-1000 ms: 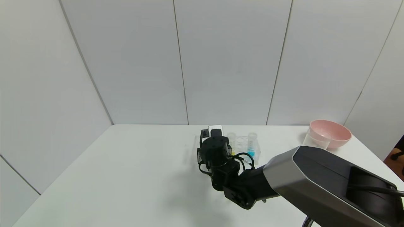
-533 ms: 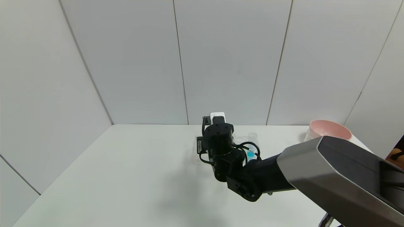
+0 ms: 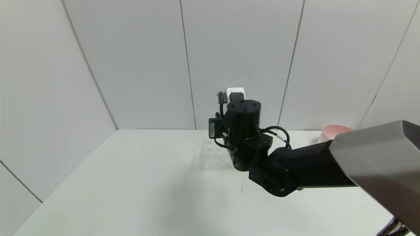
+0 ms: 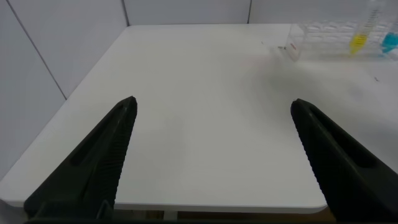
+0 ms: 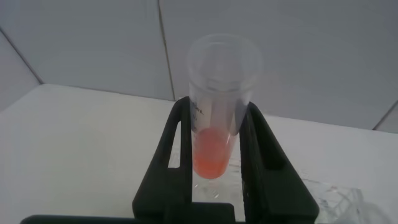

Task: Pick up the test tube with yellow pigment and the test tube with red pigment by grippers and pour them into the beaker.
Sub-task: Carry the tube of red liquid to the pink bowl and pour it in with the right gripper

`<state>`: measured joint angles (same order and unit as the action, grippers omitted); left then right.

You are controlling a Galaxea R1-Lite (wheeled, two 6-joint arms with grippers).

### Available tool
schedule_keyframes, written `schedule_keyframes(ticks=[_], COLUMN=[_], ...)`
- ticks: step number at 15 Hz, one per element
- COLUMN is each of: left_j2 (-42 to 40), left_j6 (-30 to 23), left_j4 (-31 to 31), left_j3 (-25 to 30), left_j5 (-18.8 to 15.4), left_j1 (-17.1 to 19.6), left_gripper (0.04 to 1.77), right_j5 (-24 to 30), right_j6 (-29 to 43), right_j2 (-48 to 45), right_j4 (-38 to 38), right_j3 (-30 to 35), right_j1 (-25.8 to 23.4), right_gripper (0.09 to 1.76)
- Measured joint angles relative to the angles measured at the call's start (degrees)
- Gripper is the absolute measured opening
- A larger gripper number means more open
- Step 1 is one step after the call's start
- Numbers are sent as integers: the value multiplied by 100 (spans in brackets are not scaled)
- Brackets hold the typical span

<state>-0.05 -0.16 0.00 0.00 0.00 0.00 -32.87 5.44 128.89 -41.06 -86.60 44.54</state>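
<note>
My right gripper is shut on the test tube with red pigment and holds it upright, clear above the tube rack. In the head view the raised right wrist hides the fingers, the tube and most of the rack. The test tube with yellow pigment stands in the rack beside a blue-bottomed tube, far from my left gripper. That gripper is open and empty over the table's near left part. The beaker is hidden behind the right arm.
A pink bowl sits at the table's far right, partly behind the right arm. White wall panels close in the table at the back and left. The table edge runs just below the left gripper.
My right arm has risen with the red-pigment tube, lifting it up out of the rack. The arm now covers the yellow and blue tubes and the beaker in the head view.
</note>
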Motion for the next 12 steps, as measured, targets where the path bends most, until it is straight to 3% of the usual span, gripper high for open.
schedule_keyframes(ticks=[5,12], left_j2=[0,0], left_j6=[2,0], left_j4=[0,0], left_j3=[0,0], left_j5=[0,0], left_j1=[0,0], left_gripper=[176,176], right_j5=[99,1558], right_j6=[-350,-372], right_j2=[-833,-1891], right_j4=[-71,-76], right_j3=[874,2406], right_j1=[-869,-3127], right_gripper=[50,50])
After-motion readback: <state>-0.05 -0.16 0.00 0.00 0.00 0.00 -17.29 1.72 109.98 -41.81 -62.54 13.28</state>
